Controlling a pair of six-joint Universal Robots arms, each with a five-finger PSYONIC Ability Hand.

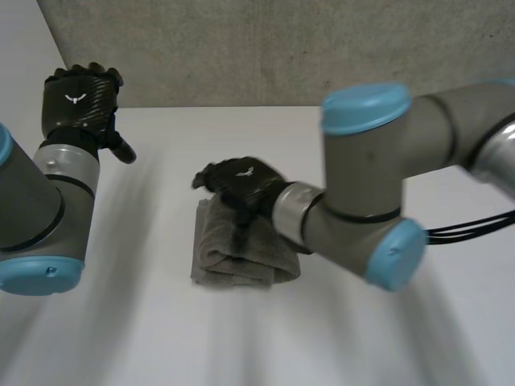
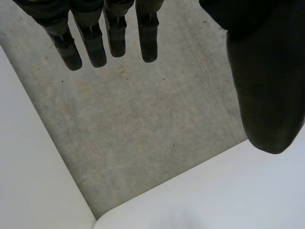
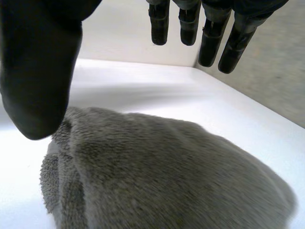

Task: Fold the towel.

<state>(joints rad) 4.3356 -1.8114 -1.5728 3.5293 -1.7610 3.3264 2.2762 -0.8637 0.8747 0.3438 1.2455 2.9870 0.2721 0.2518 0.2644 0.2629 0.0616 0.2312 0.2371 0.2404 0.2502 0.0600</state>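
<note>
Grey terry towel (image 1: pixel 241 249), folded into a thick, narrow bundle, lies on the white desk (image 1: pixel 161 330) directly beneath the right robot hand (image 1: pixel 241 183). That robot hand sits palm down over the bundle's far end, and the rest of the cloth runs back under its wrist toward the robot. In the right wrist view its fingers (image 3: pixel 209 38) are straight and slightly spread, reaching out past the towel with their tips clear of the cloth. The thumb (image 3: pixel 40 71) stands well apart from them, its tip just over the towel's layered side edge. The robot hand is wide open and grips nothing; whether its palm rests on the cloth I cannot tell.

The left robot hand (image 1: pixel 80 100) is well apart from the towel, raised near the desk's far corner on its own side. Its fingers (image 2: pixel 90 43) are straight and close together, with its thumb (image 2: pixel 262 86) wide of them and nothing between: open and empty. Ahead of its fingertips is a rough concrete surface (image 2: pixel 143 119) beyond the desk's rounded corner.

Bare white desk surrounds the towel on every side. A broad strip lies between the two robot hands, more runs ahead of the right robot hand's fingertips up to the far edge, and a wide stretch lies nearer the robot. The right arm (image 1: pixel 362 185) crosses above the desk beside the bundle.
</note>
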